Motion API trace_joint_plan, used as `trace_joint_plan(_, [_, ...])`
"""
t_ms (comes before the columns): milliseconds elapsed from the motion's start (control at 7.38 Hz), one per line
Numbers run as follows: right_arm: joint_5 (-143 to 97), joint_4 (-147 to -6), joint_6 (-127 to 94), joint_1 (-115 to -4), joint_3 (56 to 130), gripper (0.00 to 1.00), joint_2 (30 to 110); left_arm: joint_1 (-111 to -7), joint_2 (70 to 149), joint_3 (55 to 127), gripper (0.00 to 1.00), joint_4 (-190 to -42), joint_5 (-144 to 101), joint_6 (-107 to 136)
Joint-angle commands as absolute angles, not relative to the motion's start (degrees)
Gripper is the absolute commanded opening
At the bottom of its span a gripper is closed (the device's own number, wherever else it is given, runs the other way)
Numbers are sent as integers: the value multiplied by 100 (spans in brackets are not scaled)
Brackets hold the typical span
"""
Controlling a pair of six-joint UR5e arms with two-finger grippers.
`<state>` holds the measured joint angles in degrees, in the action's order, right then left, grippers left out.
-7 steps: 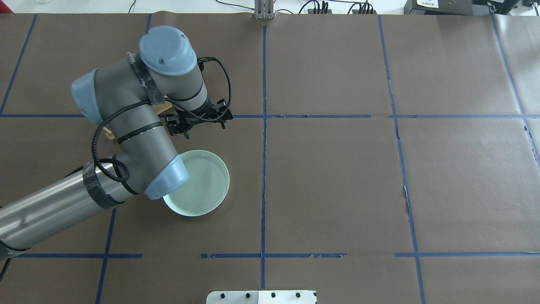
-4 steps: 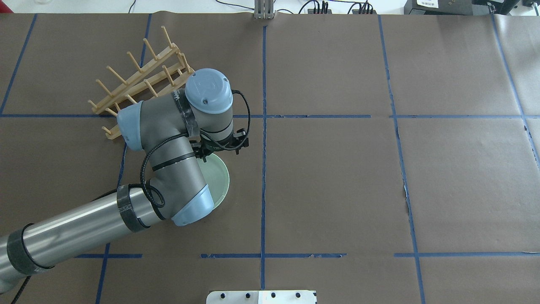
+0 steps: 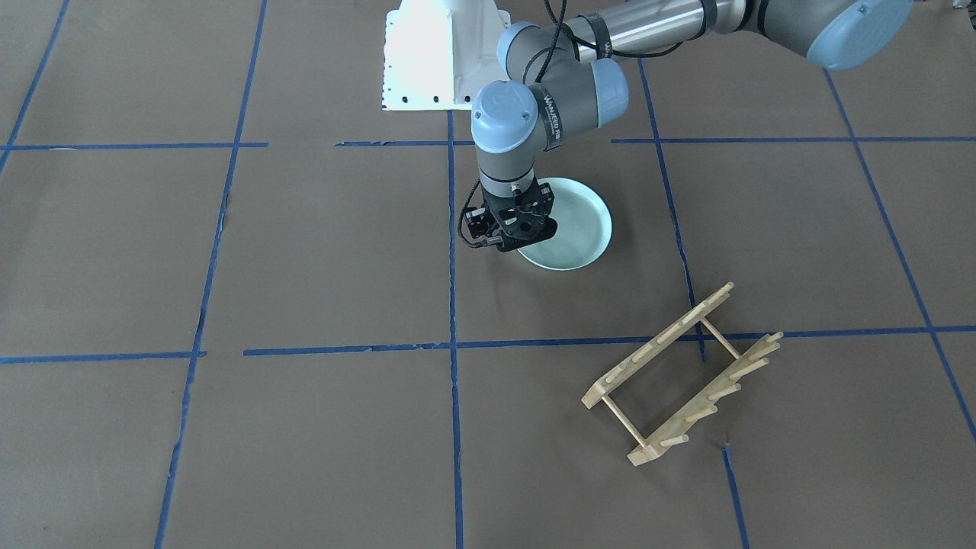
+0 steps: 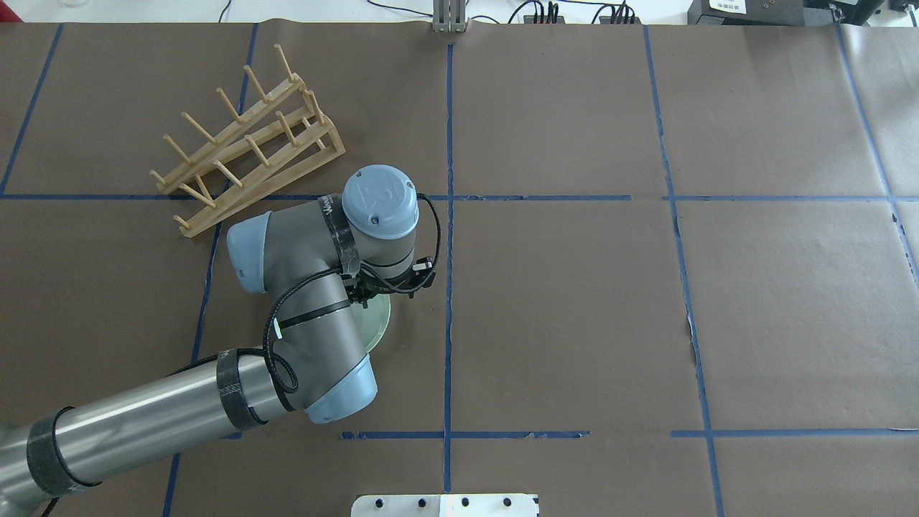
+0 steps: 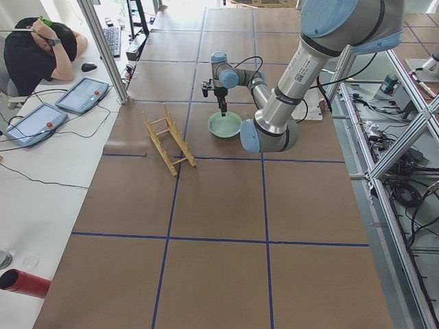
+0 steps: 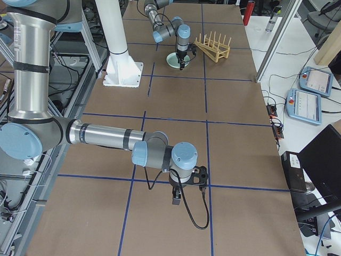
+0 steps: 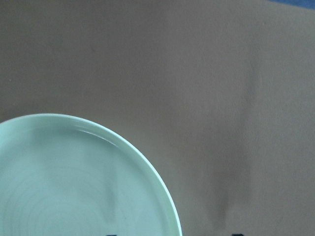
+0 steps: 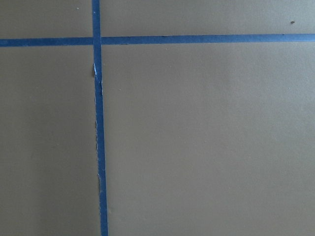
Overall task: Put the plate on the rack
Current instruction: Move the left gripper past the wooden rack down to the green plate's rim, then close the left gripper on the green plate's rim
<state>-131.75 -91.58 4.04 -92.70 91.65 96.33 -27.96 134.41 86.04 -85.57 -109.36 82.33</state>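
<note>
The table (image 3: 305,267) lies bare all round the plate (image 3: 583,221), so its rim is free on every side but one. The left pincer (image 3: 509,242) hangs at the rim on the robot's right, and the left arm (image 4: 316,337) above it covers most of the plate in the overhead view. In the wrist view the rim seems to run between the spread tips, though only their ends show. The rack (image 3: 682,374) stands well apart, farther out and to the robot's left, with bare table between; its pegs point up, open from above. The right pincer (image 6: 176,201) hangs over bare table, far from both.
</note>
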Motion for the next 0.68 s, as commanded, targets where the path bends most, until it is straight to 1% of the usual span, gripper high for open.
trace_joint_plan(0, [-13175,-9158,404,-9272,9167,100,9633,-2777,13430,8604,37,-8561,-10934,8279])
trace_joint_plan(135, [-13175,-9158,404,-9272,9167,100,9633,-2777,13412,8596,29,-8561,-10934,8279])
trace_joint_plan(542, [-13175,-9158,404,-9272,9167,100,9633,-2769,13403,8596,29,-8561,-10934,8279])
